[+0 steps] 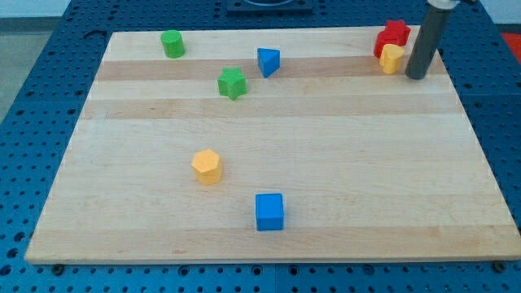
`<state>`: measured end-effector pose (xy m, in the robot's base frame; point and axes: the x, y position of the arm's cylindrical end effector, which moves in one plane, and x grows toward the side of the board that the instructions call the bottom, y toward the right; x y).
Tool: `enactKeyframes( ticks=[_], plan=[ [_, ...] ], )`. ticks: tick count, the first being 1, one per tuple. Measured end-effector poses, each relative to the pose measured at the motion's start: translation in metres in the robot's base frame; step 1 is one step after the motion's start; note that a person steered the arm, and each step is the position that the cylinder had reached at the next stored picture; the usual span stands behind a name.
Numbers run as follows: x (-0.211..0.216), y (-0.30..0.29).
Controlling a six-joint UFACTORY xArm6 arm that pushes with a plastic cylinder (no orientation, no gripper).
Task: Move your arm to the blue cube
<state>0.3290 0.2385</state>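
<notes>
Your tip (416,77) rests at the counter's (326,155) top right, just beside a yellow block (392,59) and red block (392,35); there is no claw to read. The blue cube (269,212), solid and square-faced, sits near the bottom edge, well apart, bare wood between.

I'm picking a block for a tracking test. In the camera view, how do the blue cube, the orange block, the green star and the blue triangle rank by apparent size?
1. blue cube, largest, though nearest the view's bottom.
2. orange block.
3. green star and blue triangle: too alike to rank, both farther up the board.
My tip is far from the cube.
</notes>
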Motion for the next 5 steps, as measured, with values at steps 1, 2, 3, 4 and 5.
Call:
enactKeyframes(
  ticks=[1, 2, 3, 4, 5],
  plan=[
    [0.003, -0.002],
    [0.008, -0.005],
    [0.018, -0.01],
    [0.018, -0.01],
    [0.027, -0.01]
  ],
)
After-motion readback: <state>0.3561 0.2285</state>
